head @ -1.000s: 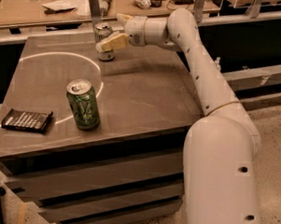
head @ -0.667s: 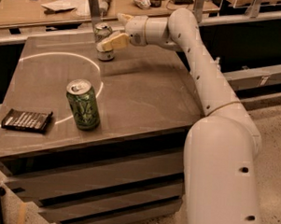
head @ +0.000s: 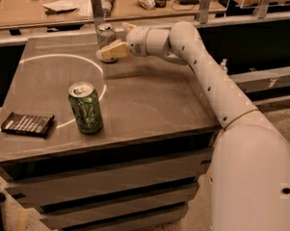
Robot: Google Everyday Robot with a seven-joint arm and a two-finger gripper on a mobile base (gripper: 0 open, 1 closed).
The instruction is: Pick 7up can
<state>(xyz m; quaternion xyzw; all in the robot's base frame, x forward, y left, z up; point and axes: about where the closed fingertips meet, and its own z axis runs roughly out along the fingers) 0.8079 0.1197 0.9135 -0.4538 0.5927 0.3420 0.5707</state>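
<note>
Camera view: shows the 7up can (head: 106, 35) upright near the far edge of the tabletop (head: 150, 103), well apart from the dark green can (head: 86, 108) standing nearer the front and the black packet (head: 28, 124) lying flat at the front left. Finds the claw (head: 113, 41) reached across from the right at can height and spread open, with one yellowish finger (head: 111, 51) low in front of the 7up can and the other tip just visible behind it, to the right; contact with the can not decidable from here. Set against a second ago, shows little changed: same spot and same upright stance for the can, but the claw a little lower and the arm visibly shifted. Points to an approach finished and a grasp not yet made. Calls next for squeezing onto the can body, then lifting straight up. Risks nudging or tipping the can toward the far edge if closed off-centre
</note>
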